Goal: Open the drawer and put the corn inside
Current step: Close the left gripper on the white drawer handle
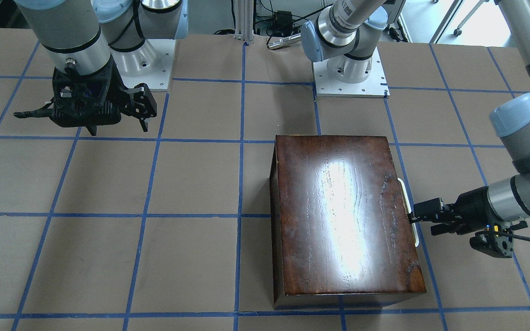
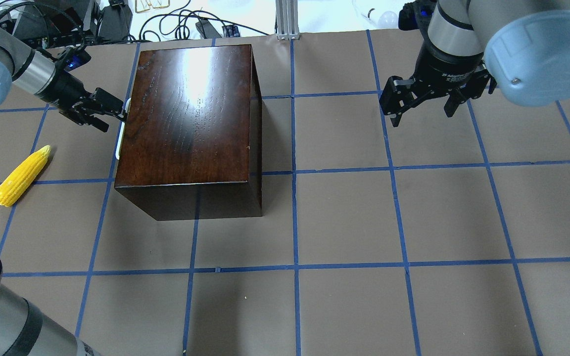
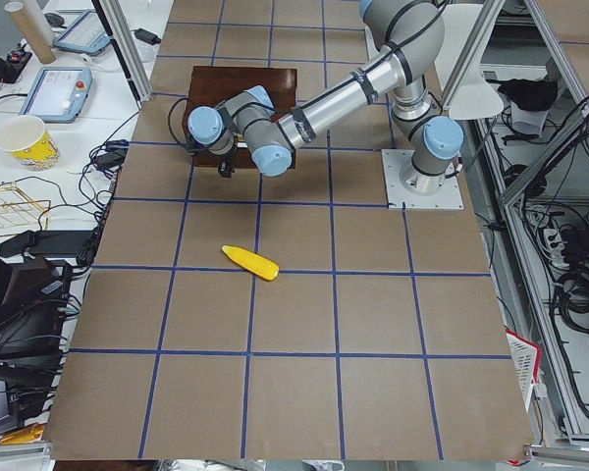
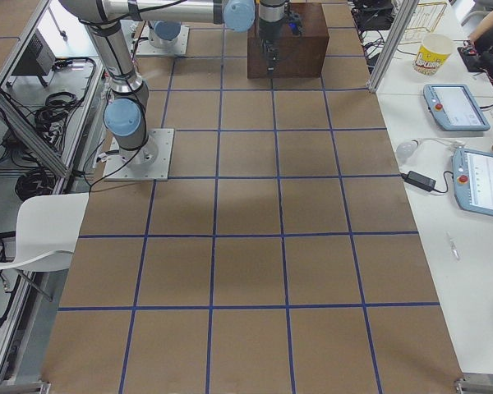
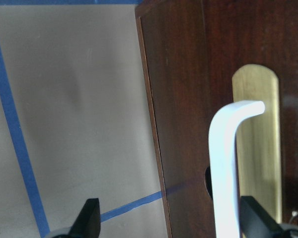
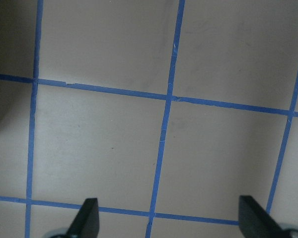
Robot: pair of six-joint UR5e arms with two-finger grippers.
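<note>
Drawer (image 5: 188,99) is shut, its front flush with the dark box (image 2: 191,113). Left end effector (image 2: 114,113) is at the white handle (image 5: 223,163) with its jaws wide apart, nothing gripped. In the wrist view the handle sits between the fingers (image 5: 92,218) but far off centre, right by one of them. Right end effector (image 2: 423,114) hangs over bare bench (image 2: 344,217), well away from the box, also spread open and empty. Corn (image 2: 22,175) lies flat on the bench on the handle side of the box, apart from it, untouched.

Risks:
- Off-centre closing: one finger meets the handle first, shoves it sideways, and the grip ends up shallow and slips on the pull.
- Nothing braces the box, so if the drawer runs stiff the whole box probably slides across the bench instead of opening.
- A pull not in line with the drawer could jam it.
- The corn's pale tip points toward the zone the drawer opens into. It's hard to judge from above, but the drawer or the retreating arm may clip the corn and roll it off.
</note>
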